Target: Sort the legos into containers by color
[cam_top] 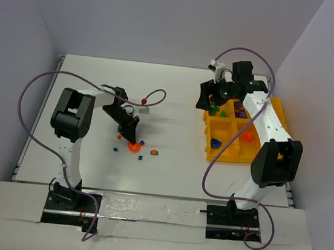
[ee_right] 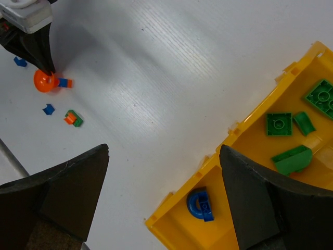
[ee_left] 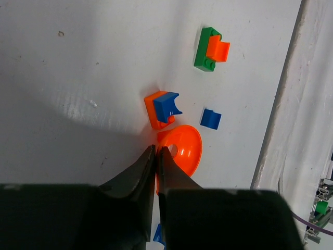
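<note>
The orange round dish (ee_left: 183, 148) lies on the white table, and my left gripper (ee_left: 157, 151) is shut on its near rim, which shows orange between the fingertips. Loose legos lie around it: an orange-and-blue piece (ee_left: 164, 108), a blue bit (ee_left: 210, 119) and a green brick with an orange piece on it (ee_left: 210, 49). From above, the left gripper (cam_top: 132, 139) points down at the dish (cam_top: 134, 147). My right gripper (ee_right: 164, 151) is open and empty, hovering over the left edge of the yellow tray (cam_top: 221, 155). Its containers hold green bricks (ee_right: 279, 124) and a blue arch (ee_right: 200, 204).
Another blue bit (cam_top: 116, 150) lies left of the dish. The tray's other compartments hold orange (cam_top: 248, 136) and purple (cam_top: 240, 113) pieces. White walls close in the table on the left, back and right. A cable loops over the table behind the left arm.
</note>
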